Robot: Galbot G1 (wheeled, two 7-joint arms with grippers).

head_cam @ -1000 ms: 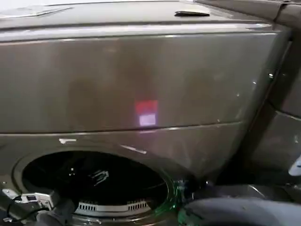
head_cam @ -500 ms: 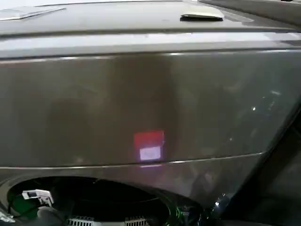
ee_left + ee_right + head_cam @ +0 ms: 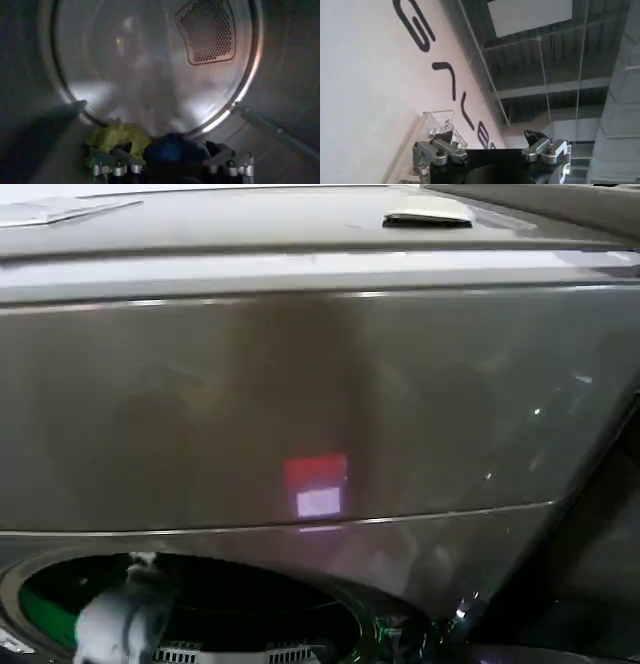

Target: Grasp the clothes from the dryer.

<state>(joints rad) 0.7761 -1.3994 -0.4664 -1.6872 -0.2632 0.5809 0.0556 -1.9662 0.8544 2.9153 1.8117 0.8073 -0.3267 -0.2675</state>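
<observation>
The left gripper is seen inside the dryer drum, jaws spread wide, with bare drum wall above. The clothes, two pieces, yellow-green beside navy, are bunched sideways on the drum floor just ahead. The right gripper is held outside, jaws released.

I'm seeing my right gripper pointing up, fingers spread apart, facing a white wall and ceiling beams.
</observation>
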